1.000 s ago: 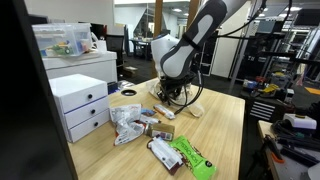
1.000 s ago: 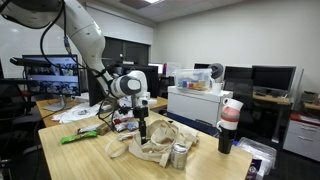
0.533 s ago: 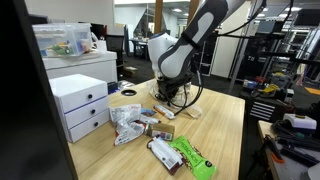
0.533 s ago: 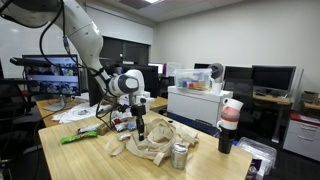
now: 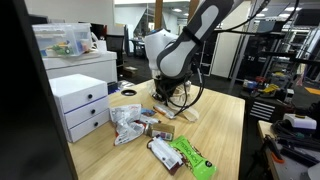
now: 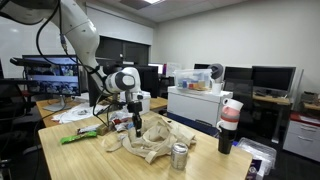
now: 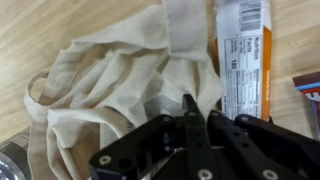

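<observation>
Left to right in an exterior view: a green snack packet (image 6: 78, 137) is being left flat on the table (image 6: 90, 162). Farther right, past other packets, the claw (image 6: 137, 126) is being held pressed together on a fold of the beige cloth bag (image 6: 152, 143). A second ago it was being kept partly spread over that fabric. The fold is still lying low around the fingertips. The rest of the bag is being left slumped on the table, against the metal can (image 6: 180, 155). In the wrist view, cloth is being pinched between the fingertips, with a snack bar wrapper (image 7: 241, 55) just beside it at right. Judged: the grip is being secured, and the bag is not yet being lifted.
</observation>
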Available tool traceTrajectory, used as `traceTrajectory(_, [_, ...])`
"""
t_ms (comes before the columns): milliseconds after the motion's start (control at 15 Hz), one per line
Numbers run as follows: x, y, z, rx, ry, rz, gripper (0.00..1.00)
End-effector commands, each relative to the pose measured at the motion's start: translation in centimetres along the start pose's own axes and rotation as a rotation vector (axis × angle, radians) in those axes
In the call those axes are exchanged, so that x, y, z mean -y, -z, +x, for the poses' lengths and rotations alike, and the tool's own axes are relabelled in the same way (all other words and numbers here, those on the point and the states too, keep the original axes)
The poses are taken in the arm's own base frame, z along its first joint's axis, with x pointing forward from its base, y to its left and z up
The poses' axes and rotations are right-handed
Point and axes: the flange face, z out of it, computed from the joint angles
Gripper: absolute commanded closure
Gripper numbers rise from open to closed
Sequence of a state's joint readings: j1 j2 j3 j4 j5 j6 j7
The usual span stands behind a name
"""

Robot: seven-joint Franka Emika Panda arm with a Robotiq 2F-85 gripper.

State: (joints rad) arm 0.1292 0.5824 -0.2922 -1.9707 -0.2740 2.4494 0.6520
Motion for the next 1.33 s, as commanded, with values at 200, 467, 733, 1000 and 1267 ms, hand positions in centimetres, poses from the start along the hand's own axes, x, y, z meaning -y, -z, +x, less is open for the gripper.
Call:
traceTrajectory(200, [-1.4,1.6,-0.8,0.004,0.023,0.020,0.41])
traceTrajectory(467, [-2.9,3.7,-0.5,-0.023,0.000,0.062,0.15])
traceTrajectory(733, [-5.0,6.8,0.2,-0.053,-0.053,0.117,0.00])
traceTrajectory(1000, [-7.3,8.2,0.9,-0.059,-0.109,0.148,0.25])
traceTrajectory(1267, [-8.8,7.9,1.3,-0.050,-0.143,0.152,0.57])
